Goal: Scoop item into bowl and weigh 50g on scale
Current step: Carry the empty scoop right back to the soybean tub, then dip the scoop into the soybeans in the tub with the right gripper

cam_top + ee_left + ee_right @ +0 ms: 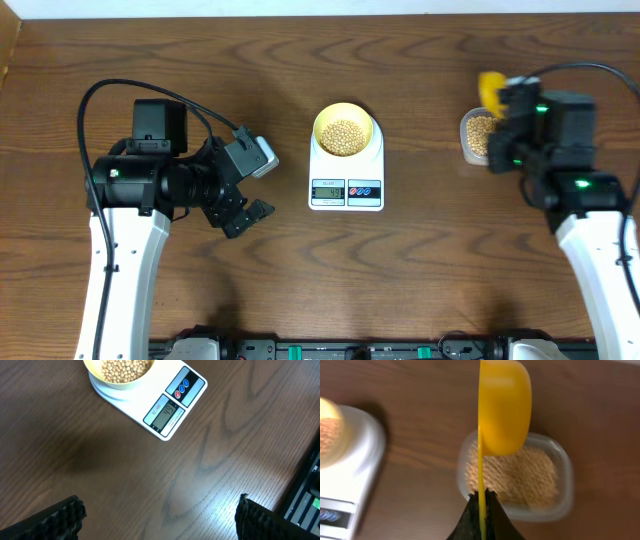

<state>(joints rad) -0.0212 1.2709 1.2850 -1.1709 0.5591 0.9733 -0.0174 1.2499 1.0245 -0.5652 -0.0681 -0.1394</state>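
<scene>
A pale-yellow bowl (345,130) holding tan beans (344,135) sits on the white scale (346,172) at the table's middle; its lit display (165,413) shows in the left wrist view, with the bowl (120,375) at the top edge. My right gripper (482,497) is shut on the thin handle of a yellow measuring spoon (504,407), held above a clear tub of beans (520,477) at the right (478,135). The spoon is tipped on its side. My left gripper (157,515) (245,212) is open and empty, well above bare wood left of the scale.
The scale (345,465) lies left of the tub in the right wrist view. A black rail with cables (330,350) runs along the table's front edge. Dark wood table (420,260) lies all round.
</scene>
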